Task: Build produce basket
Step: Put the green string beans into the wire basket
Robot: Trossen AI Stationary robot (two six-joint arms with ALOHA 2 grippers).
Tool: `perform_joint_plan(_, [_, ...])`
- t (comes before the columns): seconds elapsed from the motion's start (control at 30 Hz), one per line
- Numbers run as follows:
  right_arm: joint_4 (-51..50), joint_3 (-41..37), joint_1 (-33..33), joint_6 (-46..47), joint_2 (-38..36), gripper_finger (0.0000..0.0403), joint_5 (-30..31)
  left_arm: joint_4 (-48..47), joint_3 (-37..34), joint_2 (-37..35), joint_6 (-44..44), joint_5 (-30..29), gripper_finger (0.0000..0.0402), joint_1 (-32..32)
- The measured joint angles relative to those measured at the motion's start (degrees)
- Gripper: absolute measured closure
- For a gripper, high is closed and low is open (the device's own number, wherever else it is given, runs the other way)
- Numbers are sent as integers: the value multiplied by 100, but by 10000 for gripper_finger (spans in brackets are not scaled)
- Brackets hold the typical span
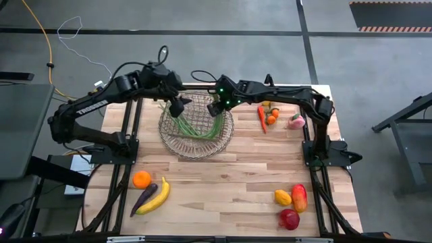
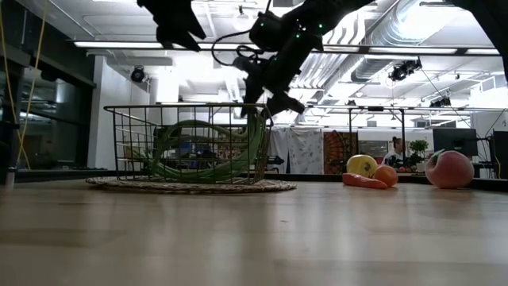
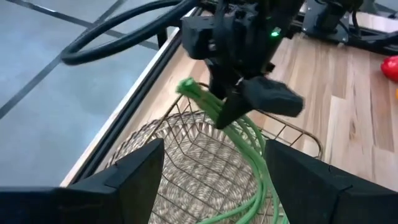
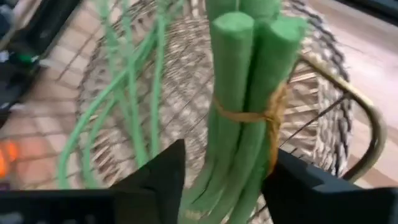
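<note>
The wire basket (image 1: 196, 128) stands on a round woven mat at the table's far middle and also shows in the low view (image 2: 186, 143). A bundle of long green beans (image 1: 202, 125) curls inside it. My right gripper (image 1: 217, 108) is above the basket's far right rim, opening around the beans; it also shows in the low view (image 2: 274, 87). My left gripper (image 1: 177, 104) hangs open and empty above the basket's far left rim, facing the right gripper (image 3: 249, 93). My right gripper is letting go of the bean bundle between its two fingers, just behind the tied end with its yellow-brown band (image 4: 249, 115). The cut ends (image 3: 186, 87) stick out past the fingertips, above the rim. The rest of the beans (image 3: 252, 155) trails down slack and loops inside the basket.
An orange (image 1: 142, 179), a purple eggplant (image 1: 144, 198) and a banana (image 1: 156, 197) lie near left. A lemon (image 1: 282, 197) and two red fruits (image 1: 299, 197) lie near right. A carrot or chilli (image 1: 262, 118), small orange fruits (image 1: 271, 116) and a pink fruit (image 1: 295, 121) lie right of the basket.
</note>
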Motion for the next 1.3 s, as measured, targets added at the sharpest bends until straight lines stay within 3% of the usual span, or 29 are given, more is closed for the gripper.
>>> perform_joint_plan(0.27, [326, 11, 105, -18, -24, 206, -319, 0, 2, -37, -46, 2, 135, -2])
perform_joint_plan(0.47, [606, 297, 121, 393, 33, 206, 239, 0, 0, -37, -44, -20, 135, -2])
perform_joint_plan(0.73, [9, 768, 237, 273, 479, 206, 159, 0, 0, -35, -41, -113, 135, -2])
perform_joint_plan(0.93, [-225, 1118, 415, 528, 874, 206, 947, 2, 0, -35, 1, -372, 135, -2])
perform_joint_plan(1.3, [-14, 1304, 684, -268, 900, 206, 951, 4, 0, -32, 12, -542, 135, -5])
